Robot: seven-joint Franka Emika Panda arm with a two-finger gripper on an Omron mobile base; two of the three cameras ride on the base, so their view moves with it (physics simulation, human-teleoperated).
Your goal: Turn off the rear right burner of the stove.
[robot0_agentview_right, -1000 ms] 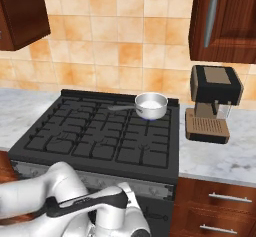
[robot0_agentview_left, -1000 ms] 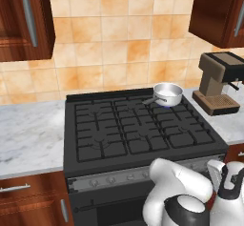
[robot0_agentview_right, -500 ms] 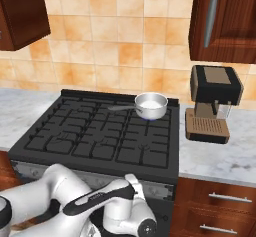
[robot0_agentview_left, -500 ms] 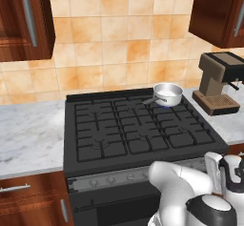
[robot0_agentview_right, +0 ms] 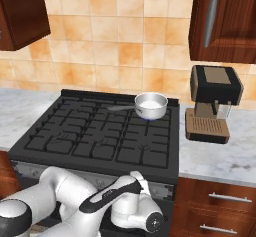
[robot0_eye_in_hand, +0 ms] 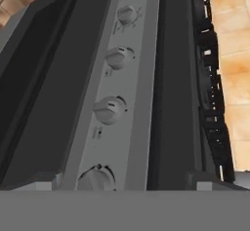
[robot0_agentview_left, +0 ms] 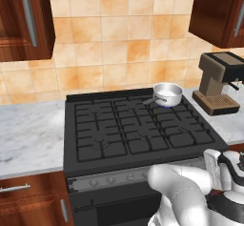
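Tan tile wall (robot0_agentview_left: 119, 44) — wood cabinets (robot0_agentview_right: 222, 23).

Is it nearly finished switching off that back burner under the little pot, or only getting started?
Only getting started, it seems. Done: the arm has swung low to the stove front, and the hand view looks along the grey knob strip. In hand: lining up with the knobs; none looks touched. Left: gripping and turning the right knob. The small pot sits over the rear right burner.
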